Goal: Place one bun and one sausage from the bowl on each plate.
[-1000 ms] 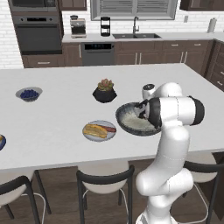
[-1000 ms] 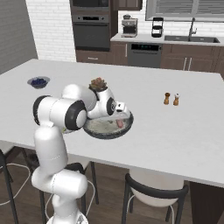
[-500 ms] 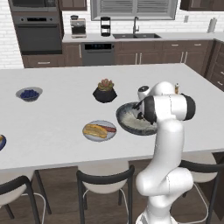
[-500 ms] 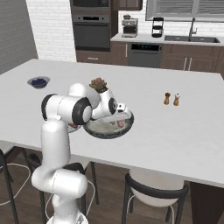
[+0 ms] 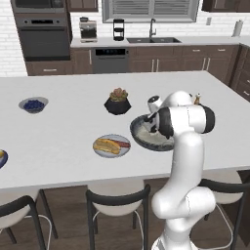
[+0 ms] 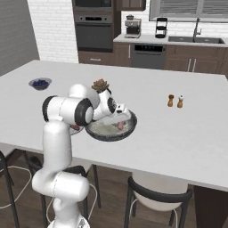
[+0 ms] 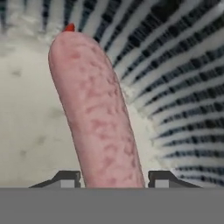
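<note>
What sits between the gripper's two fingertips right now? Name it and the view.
The pink sausage runs up between the gripper's two dark fingertips, over the ribbed bowl; the hand view shows it.

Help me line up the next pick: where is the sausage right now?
The sausage lies in the dark bowl near the island's front edge, between the fingers in the hand view, right of the plate already served.
</note>
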You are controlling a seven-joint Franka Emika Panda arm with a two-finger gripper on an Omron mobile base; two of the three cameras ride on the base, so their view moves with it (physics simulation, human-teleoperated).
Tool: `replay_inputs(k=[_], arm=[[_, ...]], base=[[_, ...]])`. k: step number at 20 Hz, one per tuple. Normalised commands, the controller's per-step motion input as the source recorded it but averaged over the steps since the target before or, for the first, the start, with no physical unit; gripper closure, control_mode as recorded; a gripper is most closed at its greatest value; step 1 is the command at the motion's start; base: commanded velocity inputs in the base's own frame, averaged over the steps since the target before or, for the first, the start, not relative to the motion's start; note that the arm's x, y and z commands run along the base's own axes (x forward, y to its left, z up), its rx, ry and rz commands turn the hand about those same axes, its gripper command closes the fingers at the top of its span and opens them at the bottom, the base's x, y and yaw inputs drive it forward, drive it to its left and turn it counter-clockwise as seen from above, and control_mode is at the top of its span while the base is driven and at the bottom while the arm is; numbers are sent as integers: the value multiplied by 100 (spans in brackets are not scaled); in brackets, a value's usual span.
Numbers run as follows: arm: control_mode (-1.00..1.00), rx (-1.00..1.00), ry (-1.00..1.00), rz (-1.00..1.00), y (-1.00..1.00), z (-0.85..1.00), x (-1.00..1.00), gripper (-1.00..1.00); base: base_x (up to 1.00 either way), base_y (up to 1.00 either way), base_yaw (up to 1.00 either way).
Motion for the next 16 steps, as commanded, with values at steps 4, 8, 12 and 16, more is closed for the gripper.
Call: replay_inputs(k=[4, 8, 12, 16], arm=[[-100, 20, 6, -16, -3, 23, -63, 100], [-100, 32, -5, -15, -7, 100, -100, 100], [-100, 24, -15, -14, 0, 100, -100, 100], [-100, 23, -16, -10, 0, 100, -100, 100]], base=[[0, 0, 0], [0, 0, 0], [0, 0, 0], [0, 0, 0]])
